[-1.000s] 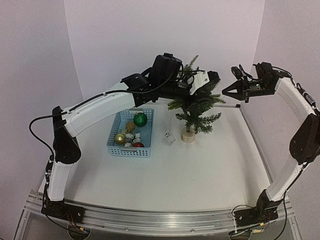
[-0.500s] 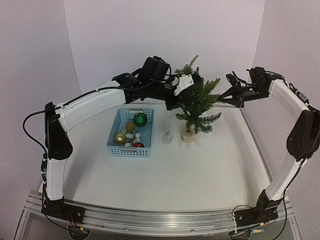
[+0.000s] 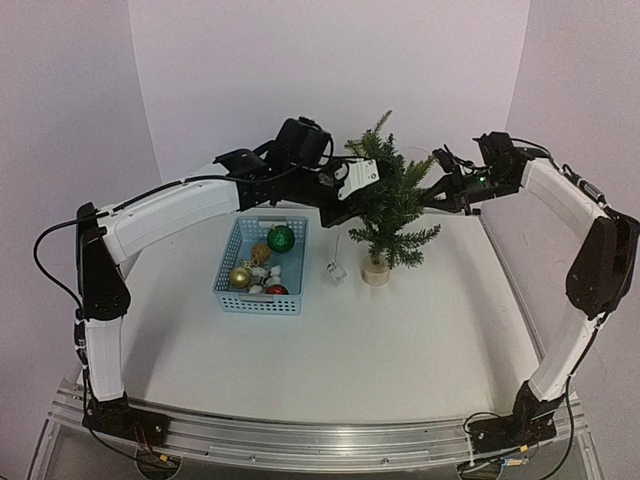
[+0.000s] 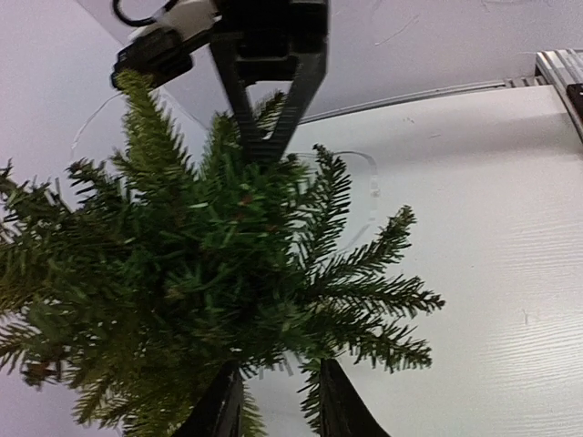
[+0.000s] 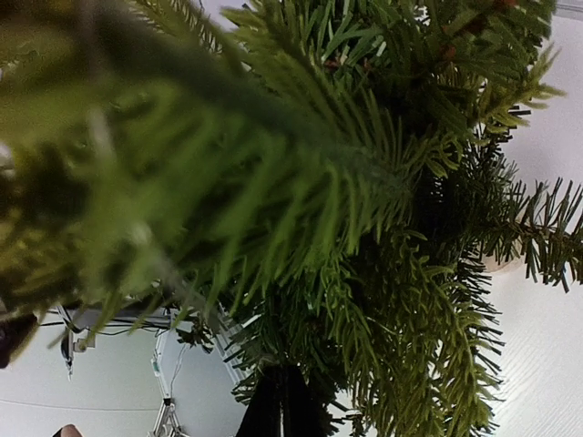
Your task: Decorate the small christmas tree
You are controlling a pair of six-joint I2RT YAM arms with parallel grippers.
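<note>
The small christmas tree (image 3: 392, 205) stands on its round wooden base (image 3: 376, 272), right of the basket. My left gripper (image 3: 348, 205) is at the tree's left side. In the left wrist view its fingers (image 4: 273, 405) stand apart, with twigs of the tree (image 4: 209, 264) between them. A clear ornament (image 3: 334, 271) hangs on a thin thread just below it, left of the base. A thread loop (image 4: 369, 177) shows by the branches. My right gripper (image 3: 432, 191) is pushed into the tree's right side. Its fingers (image 5: 282, 405) are pressed together among the needles (image 5: 364, 228).
A blue basket (image 3: 255, 304) sits left of the tree. It holds a green ball (image 3: 281, 238), a gold ball (image 3: 240, 276), a red ball (image 3: 277, 290) and small white pieces. White walls close in the back and both sides.
My right gripper has moved left into the tree's right side. My left arm has drawn back left, uncovering the tree top. The clear ornament has swung slightly left.
</note>
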